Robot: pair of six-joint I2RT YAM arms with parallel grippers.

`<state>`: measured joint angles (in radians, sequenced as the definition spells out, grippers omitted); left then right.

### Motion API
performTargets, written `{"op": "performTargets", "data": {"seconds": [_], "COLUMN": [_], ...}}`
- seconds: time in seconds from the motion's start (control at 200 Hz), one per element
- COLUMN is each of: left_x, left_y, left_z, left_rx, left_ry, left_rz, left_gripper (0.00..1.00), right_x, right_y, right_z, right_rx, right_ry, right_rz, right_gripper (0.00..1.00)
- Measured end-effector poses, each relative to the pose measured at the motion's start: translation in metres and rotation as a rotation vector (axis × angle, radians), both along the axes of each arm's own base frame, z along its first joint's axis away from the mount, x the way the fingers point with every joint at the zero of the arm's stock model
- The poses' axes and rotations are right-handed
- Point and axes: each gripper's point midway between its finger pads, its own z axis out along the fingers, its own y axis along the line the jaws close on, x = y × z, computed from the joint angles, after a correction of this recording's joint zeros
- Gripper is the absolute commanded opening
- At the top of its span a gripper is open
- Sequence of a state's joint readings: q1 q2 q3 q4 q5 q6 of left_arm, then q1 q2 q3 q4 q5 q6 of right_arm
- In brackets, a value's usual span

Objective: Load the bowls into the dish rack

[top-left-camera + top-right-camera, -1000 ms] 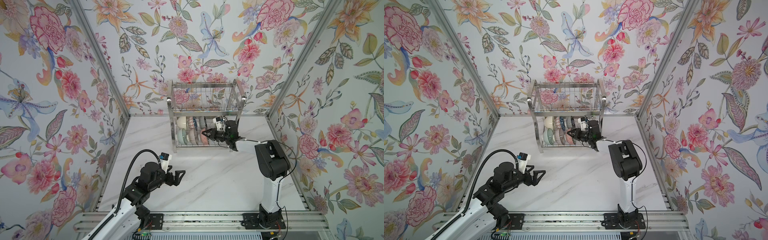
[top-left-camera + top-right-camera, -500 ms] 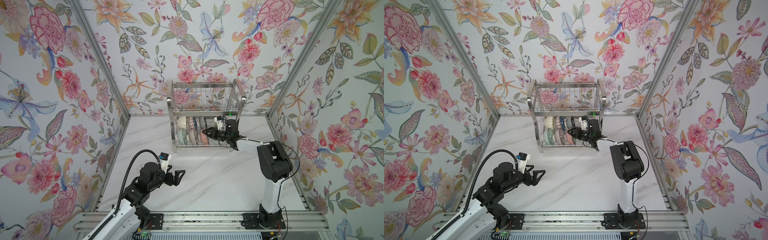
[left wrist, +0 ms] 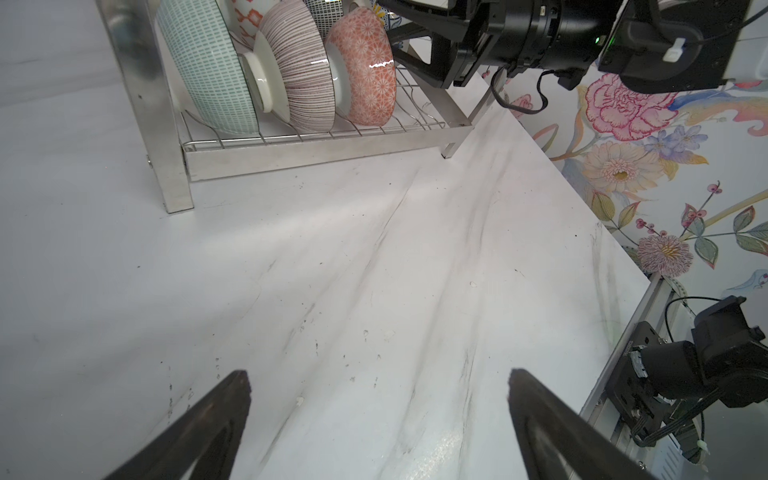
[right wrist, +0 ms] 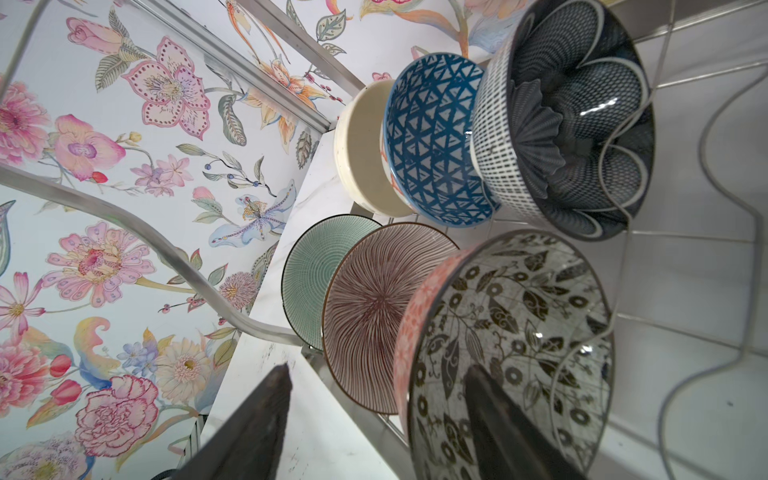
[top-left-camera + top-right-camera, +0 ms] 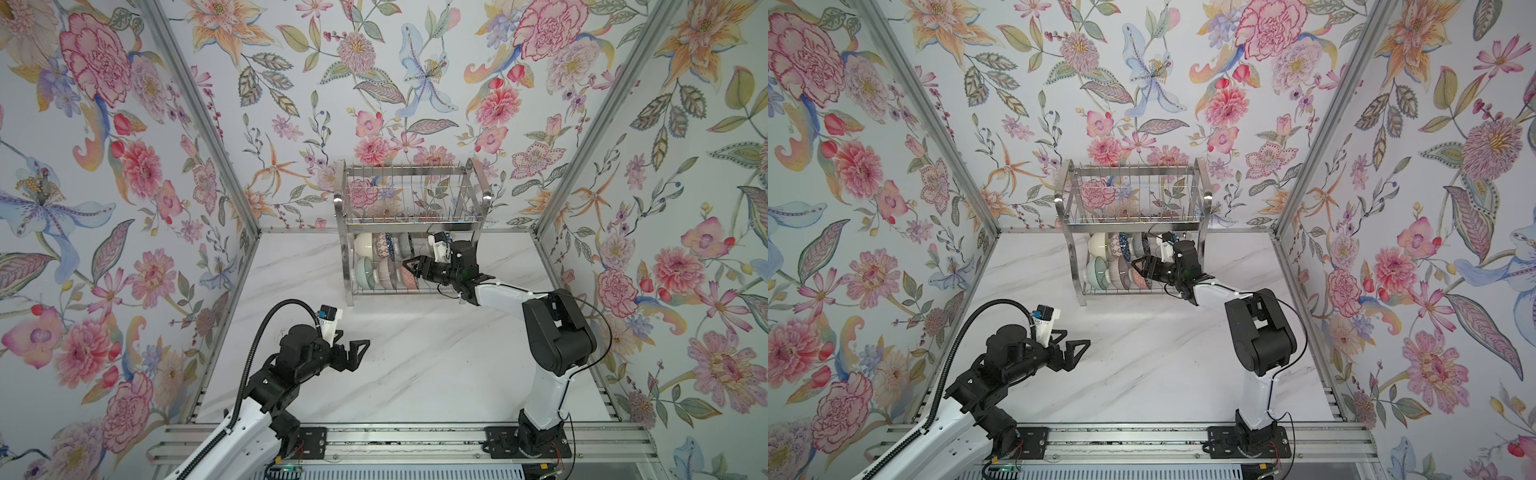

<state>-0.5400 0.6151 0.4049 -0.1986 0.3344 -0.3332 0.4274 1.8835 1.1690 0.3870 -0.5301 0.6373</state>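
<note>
The dish rack (image 5: 343, 257) is placed at the far edge of the worktop (image 5: 415, 353), about midway along it. Under its upper tier (image 5: 409, 225) the bowls are set on edge in two rows, only the front one kept toward the rack's left end: a rear row (image 5: 380, 245) and, before it, a front row (image 5: 384, 272) of three on the lower shelf (image 3: 316, 135). The right tool (image 4: 376, 370) is positioned inside the rack at its right end, and the rim of the rightmost front bowl (image 4: 511, 340) is found between its separated fingers. The left tool (image 3: 378, 374) is held over the left half of the worktop, nearer the near edge, well apart from the rack.
</note>
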Motion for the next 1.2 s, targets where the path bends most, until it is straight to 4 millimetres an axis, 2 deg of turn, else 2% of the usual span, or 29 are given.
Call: {"op": "performTargets", "data": {"seconds": [0.38, 0.641, 0.741, 0.956, 1.121, 1.201], "left_x": [0.002, 0.008, 0.011, 0.019, 0.028, 0.035], "left_y": [0.007, 0.02, 0.029, 0.052, 0.068, 0.077], "left_z": [0.006, 0.019, 0.019, 0.028, 0.043, 0.05], "left_rx": [0.004, 0.006, 0.026, 0.059, 0.074, 0.097], "left_ry": [-0.031, -0.097, -0.108, -0.16, -0.211, -0.251], "left_rz": [0.038, 0.114, 0.161, 0.293, 0.39, 0.446], "left_gripper": [0.99, 0.99, 0.99, 0.99, 0.99, 0.99], "right_x": [-0.033, -0.057, -0.068, -0.082, -0.09, -0.094], "right_y": [-0.008, -0.012, -0.015, -0.037, -0.062, -0.082], "right_z": [0.002, 0.006, 0.011, 0.032, 0.066, 0.084], "right_rx": [-0.112, -0.243, -0.295, -0.365, -0.382, -0.387], "right_ry": [-0.071, -0.171, -0.225, -0.334, -0.441, -0.497], "right_rz": [-0.035, -0.061, -0.07, -0.132, -0.206, -0.264], "right_gripper": [0.87, 0.98, 0.99, 0.99, 0.99, 0.98]}}
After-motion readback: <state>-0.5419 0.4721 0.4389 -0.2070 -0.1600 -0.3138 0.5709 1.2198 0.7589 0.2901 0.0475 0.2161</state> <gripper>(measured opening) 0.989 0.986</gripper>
